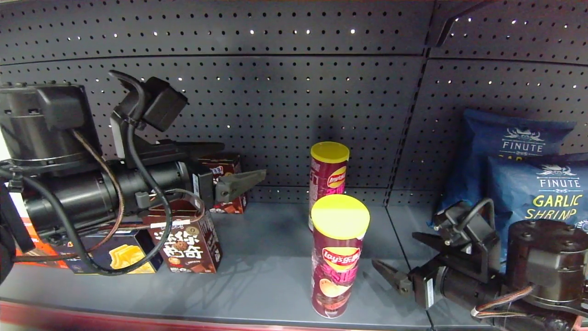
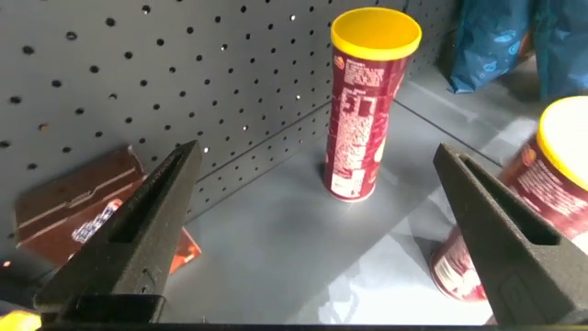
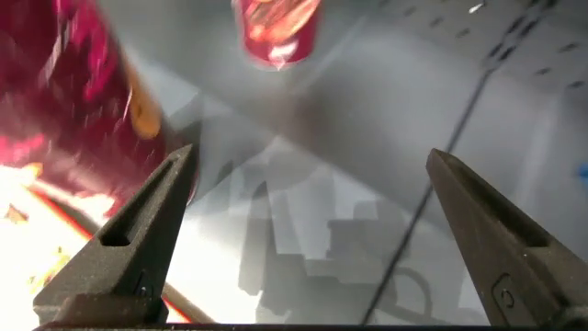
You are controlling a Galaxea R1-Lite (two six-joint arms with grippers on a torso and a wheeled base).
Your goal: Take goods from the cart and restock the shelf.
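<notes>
- Head view: front can (image 1: 337, 257) and rear can (image 1: 328, 177) upright on shelf (image 1: 266, 276).
- Left gripper (image 1: 243, 160) spread wide, empty, by boxes (image 1: 190, 248).
- Right gripper (image 1: 393, 249) spread wide, empty, beside front can.

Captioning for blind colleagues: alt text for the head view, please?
A front chip can stands before a rear chip can on a grey shelf, between the open left gripper and right gripper. Snack boxes sit left, blue bags right.
</notes>
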